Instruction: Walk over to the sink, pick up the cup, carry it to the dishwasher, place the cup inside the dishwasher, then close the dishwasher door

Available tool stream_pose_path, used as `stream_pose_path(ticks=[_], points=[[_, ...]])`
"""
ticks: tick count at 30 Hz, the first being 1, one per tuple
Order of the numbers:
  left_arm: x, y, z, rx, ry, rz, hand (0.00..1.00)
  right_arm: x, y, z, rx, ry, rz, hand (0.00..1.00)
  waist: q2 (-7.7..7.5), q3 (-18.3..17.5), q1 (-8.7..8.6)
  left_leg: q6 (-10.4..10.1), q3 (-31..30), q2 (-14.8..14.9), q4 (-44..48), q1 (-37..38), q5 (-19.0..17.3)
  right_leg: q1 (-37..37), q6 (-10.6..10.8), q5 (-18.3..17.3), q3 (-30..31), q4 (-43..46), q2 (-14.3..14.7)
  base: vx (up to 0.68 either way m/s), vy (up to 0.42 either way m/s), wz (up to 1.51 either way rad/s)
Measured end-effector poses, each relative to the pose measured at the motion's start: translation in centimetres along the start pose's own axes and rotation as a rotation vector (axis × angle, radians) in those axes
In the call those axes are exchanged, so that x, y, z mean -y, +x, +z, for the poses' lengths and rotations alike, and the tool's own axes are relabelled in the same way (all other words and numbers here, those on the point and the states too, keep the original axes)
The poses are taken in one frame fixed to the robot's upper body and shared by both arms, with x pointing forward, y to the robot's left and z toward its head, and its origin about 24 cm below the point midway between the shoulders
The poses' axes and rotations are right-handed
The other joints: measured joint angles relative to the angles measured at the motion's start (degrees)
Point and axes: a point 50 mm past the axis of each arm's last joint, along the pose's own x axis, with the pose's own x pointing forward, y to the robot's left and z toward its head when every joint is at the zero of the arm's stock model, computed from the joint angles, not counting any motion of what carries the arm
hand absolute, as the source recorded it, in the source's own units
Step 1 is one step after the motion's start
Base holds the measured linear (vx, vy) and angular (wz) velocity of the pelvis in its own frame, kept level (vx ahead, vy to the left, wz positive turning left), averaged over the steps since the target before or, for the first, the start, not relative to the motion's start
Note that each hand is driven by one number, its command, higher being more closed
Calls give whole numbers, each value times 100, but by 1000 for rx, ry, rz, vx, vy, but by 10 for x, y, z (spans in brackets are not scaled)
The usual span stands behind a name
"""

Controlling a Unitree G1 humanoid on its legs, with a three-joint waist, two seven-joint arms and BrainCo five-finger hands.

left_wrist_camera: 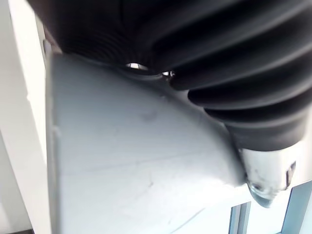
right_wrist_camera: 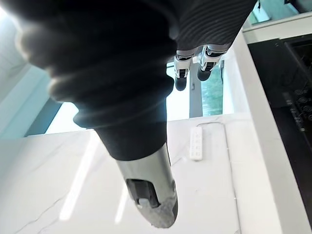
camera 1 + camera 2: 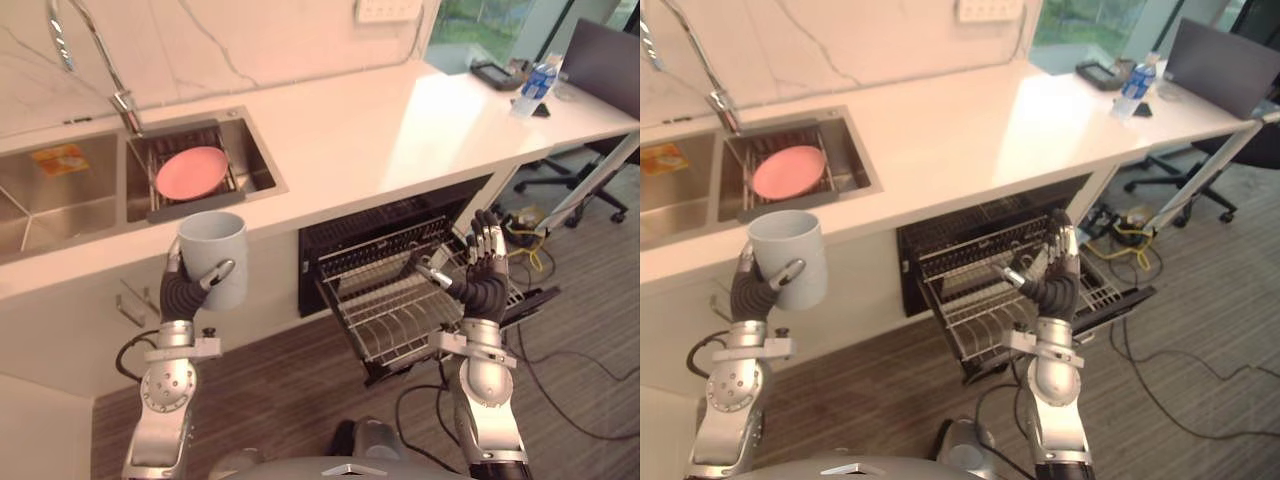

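Note:
My left hand is shut on a pale grey-blue cup, held upright in front of the counter edge below the sink. In the left wrist view the cup's wall sits right against the hand's dark cover. The dishwasher under the counter is open, its wire rack pulled out over the lowered door. My right hand is raised with straight fingers over the rack, holding nothing. Its fingertips show in the right wrist view.
A pink plate lies on a rack in the sink, under the tap. On the far right of the white counter stand a water bottle and a dark device. An office chair stands beyond the dishwasher.

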Motion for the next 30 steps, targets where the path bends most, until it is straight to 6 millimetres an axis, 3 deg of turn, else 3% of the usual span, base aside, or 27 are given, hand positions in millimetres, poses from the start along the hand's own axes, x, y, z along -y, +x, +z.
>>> stream_pose_path(ticks=[4, 10, 13, 14, 15, 16, 18, 20, 22, 23, 24, 25, 28, 30], points=[[-2, 0, 1, 16, 3, -8, 100, 1, 0, -1, -10, -6, -26, 0, 96, -50, 54, 0, -9, 19, 20, 145, 1, 123, 64, 7, 331, -230, 188, 90, 32, -37], [-3, 0, 2, 20, 4, -8, 100, -2, -2, -3, -30, 10, -18, 0, 230, -117, -63, -53, 9, -5, -110, 93, 39, -88, 107, 130, 563, -395, 318, 47, 25, -22], [5, 1, -3, -3, -5, -41, 100, -1, -7, -6, -54, 58, -23, 0, 220, -116, -96, -318, 35, 118, 1172, -445, 194, 200, 114, 254, 638, -895, 336, 15, -12, -9], [7, 0, -4, -11, -8, -51, 100, 0, -10, -7, -69, 71, -13, 0, 253, -99, -94, -553, 34, 317, 2217, -847, 404, 395, 103, 300, 731, -1105, 393, -4, 7, -26], [7, -1, -6, -18, -7, -53, 100, -1, -11, -8, -77, 82, -4, 0, 244, -60, -45, -581, 11, 552, 3103, -1231, 483, 559, 85, 326, 903, -1213, 476, -3, 30, -47], [7, -2, -8, -27, -4, -56, 100, -2, -11, -8, -77, 83, 4, 0, 285, -83, -3, -539, 9, 654, 3279, -1283, 395, 586, 84, 325, 997, -1215, 505, 11, 64, -84], [7, -5, -16, -65, 1, -70, 100, -9, -9, -7, -66, 101, 46, 0, 315, -126, 30, -282, -124, 837, 2706, -1320, 3, 661, 116, 306, 1405, -1253, 442, 42, 108, -97], [13, -11, -19, -95, -10, -97, 100, -13, -10, -7, -79, 128, 74, 0, 294, -253, -3, -315, -699, 666, 1409, -1233, -5, 463, 139, 298, 1679, -1267, 321, 35, 182, -90], [24, -16, -23, -134, -31, -131, 100, -13, -10, -8, -92, 156, 86, 0, 420, -359, -14, -335, -974, 725, 375, -1213, 269, 362, 317, 454, 1754, -1435, 263, 52, 264, -79], [32, -18, -26, -162, -43, -156, 100, -10, -9, -9, -101, 156, 80, 0, 560, -446, -94, -296, -918, 785, -160, -1173, 673, 352, 547, 680, 1701, -1603, 262, 70, 269, -34], [36, -18, -29, -174, -55, -166, 100, -8, -9, -10, -102, 146, 75, 0, 672, -476, -124, -325, -912, 825, -363, -1137, 976, 361, 616, 720, 1688, -1657, 317, 94, 361, -38], [39, -19, -37, -218, -74, -168, 100, -5, -11, -15, -131, 148, 52, 0, 629, -528, -105, -707, -795, 725, -533, -1007, 1181, 417, 697, 790, 1738, -1756, 212, 109, 335, -22], [34, -17, -40, -244, -96, -132, 100, -7, -23, -22, -181, 221, -28, 0, 143, -601, -181, -451, -668, 210, -1108, -810, 1395, 529, 979, 1101, 1704, -2142, -262, 97, 283, 1], [30, -17, -40, -248, -104, -100, 100, -10, -24, -22, -183, 235, -7, 0, 69, -637, -142, -418, -619, 128, -1153, -802, 1383, 542, 982, 1161, 1655, -2237, -330, 66, 155, -2]])
